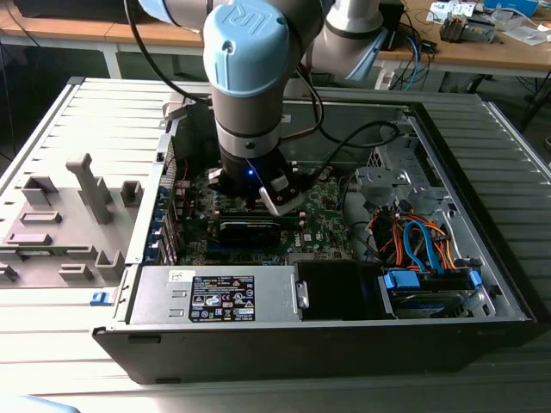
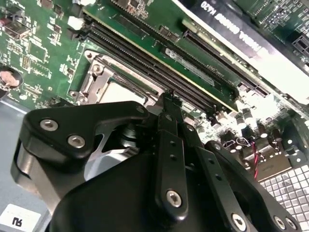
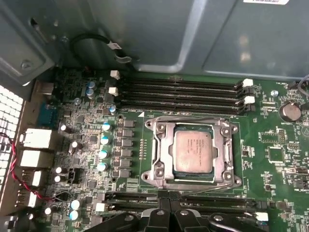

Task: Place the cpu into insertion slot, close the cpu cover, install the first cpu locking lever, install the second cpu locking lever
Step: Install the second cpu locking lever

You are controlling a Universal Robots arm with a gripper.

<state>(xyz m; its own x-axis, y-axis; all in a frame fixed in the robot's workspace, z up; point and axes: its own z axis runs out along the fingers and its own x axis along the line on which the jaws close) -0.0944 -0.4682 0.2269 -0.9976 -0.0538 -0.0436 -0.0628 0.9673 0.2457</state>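
I count one cpu, sitting in one slot with one cover framing it. Just beyond it from my tool run four long memory slots, with four white latches at their ends that I can make out. Beside the slot there is a row of five blue-topped capacitors. One round coin cell sits past the memory slots' end. One tower case on one bench.
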